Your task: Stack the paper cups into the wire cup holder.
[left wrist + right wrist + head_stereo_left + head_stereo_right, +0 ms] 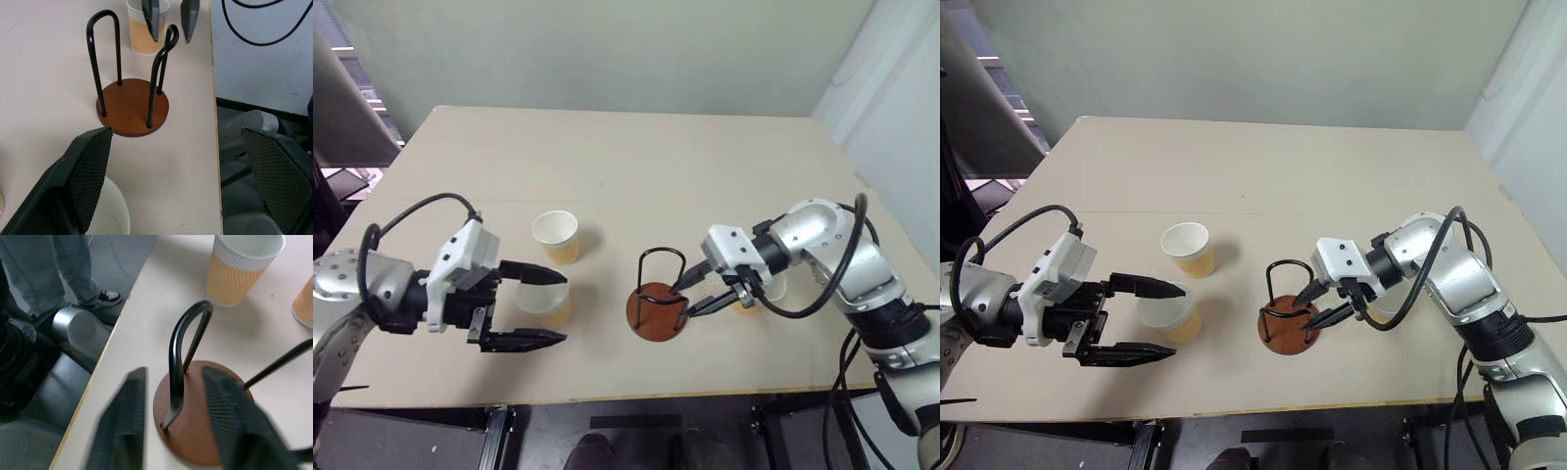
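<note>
Left eye view: wire cup holder (658, 305) stands empty, three paper cups (556, 236) unstacked; both pincers parted, holding nothing.

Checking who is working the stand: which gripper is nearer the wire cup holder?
Right. The right gripper has its open fingers either side of a wire loop of the wire cup holder. The left gripper is off to the holder's left, open near a paper cup.

Ribbed paper cup (242, 269) — glossy black wire holder (132, 93), matt wooden base.
</note>
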